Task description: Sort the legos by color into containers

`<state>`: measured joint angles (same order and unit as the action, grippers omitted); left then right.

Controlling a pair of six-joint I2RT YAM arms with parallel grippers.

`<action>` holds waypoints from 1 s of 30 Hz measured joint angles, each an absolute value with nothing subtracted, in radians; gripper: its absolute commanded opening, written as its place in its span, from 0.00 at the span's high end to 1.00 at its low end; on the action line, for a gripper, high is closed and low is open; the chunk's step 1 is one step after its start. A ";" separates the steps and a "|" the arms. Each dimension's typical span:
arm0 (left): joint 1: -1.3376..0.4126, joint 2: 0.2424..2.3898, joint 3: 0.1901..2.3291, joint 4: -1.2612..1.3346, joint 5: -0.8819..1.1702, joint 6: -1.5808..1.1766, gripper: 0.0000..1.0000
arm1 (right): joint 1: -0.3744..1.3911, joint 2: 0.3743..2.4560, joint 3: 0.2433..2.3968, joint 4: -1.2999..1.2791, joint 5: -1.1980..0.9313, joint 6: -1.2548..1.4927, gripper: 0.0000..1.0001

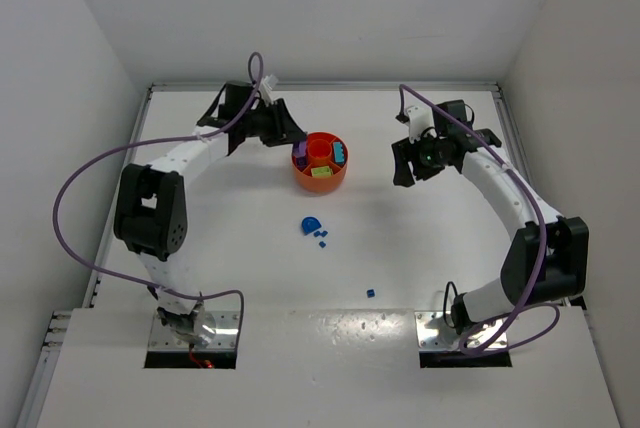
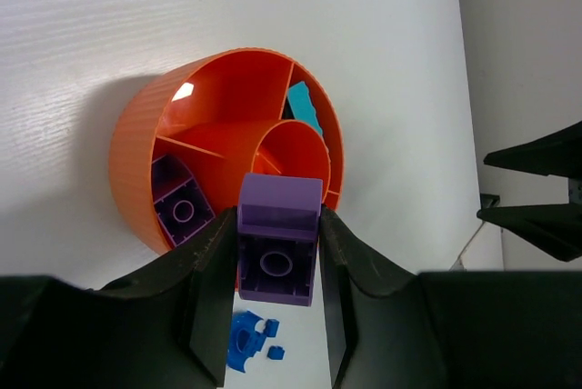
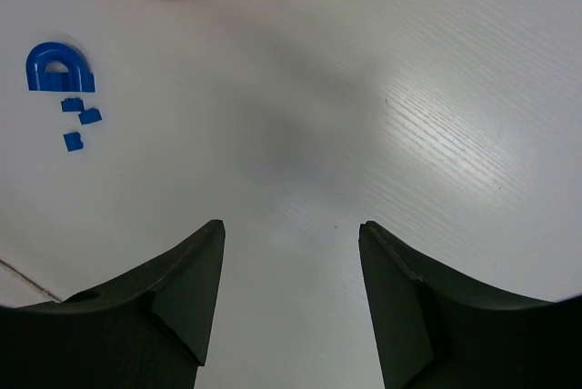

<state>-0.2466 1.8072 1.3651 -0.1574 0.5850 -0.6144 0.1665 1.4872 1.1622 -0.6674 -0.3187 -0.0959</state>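
Left claw [image 2: 276,222] clenches a purple lego [image 2: 277,266] at orange bowl [image 2: 136,148] holding purple brick [image 2: 182,209], teal brick [image 2: 305,107]; right claw [image 3: 291,234] released.

Bowl [image 2: 136,162]: orange plastic, outer wall finely ribbed, interior smooth and glossy. Purple brick [image 2: 277,271]: smooth plastic, semi-gloss. Left gripper [image 2: 277,225]: matt black plastic. Blue arch brick [image 3: 59,66] near Bowl: smooth plastic. Desk [image 3: 436,134]: white, matt, fine linear grain.

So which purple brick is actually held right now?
The purple brick clamped by the left gripper, not in the bowl; the other purple brick lies in a wedge compartment.
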 measured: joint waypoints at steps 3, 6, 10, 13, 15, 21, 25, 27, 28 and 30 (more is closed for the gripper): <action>-0.252 1.810 1.365 -0.160 0.559 -0.611 0.66 | 0.167 1.488 1.162 -0.667 -0.319 -0.096 0.38; -0.254 1.818 1.365 -0.166 0.540 -0.611 0.59 | 0.167 1.490 1.162 -0.667 -0.319 -0.096 0.38; -0.254 1.829 1.365 -0.173 0.521 -0.610 0.52 | 0.167 1.490 1.162 -0.667 -0.319 -0.096 0.38; -0.254 1.840 1.365 -0.178 0.516 -0.609 0.45 | 0.167 1.490 1.162 -0.667 -0.319 -0.096 0.38; -0.254 1.844 1.365 -0.178 0.516 -0.608 0.40 | 0.167 1.491 1.162 -0.667 -0.319 -0.096 0.38; -0.254 1.845 1.362 -0.178 0.517 -0.608 0.28 | 0.167 1.504 1.162 -0.667 -0.319 -0.096 0.38; -0.254 1.841 1.355 -0.181 0.516 -0.594 0.34 | 0.167 1.506 1.162 -0.667 -0.319 -0.096 0.38; -0.254 1.826 1.351 -0.189 0.517 -0.568 0.36 | 0.167 1.506 1.162 -0.667 -0.319 -0.096 0.38; -0.254 1.814 1.350 -0.196 0.521 -0.547 0.38 | 0.167 1.506 1.162 -0.667 -0.319 -0.096 0.38; -0.254 1.777 1.349 -0.210 0.539 -0.484 0.38 | 0.167 1.506 1.162 -0.667 -0.319 -0.096 0.38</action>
<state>-0.2539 1.7775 1.3495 -0.2096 0.5392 -0.4835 0.1665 1.5059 1.1618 -0.6674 -0.3195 -0.0959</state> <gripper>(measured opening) 0.625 0.614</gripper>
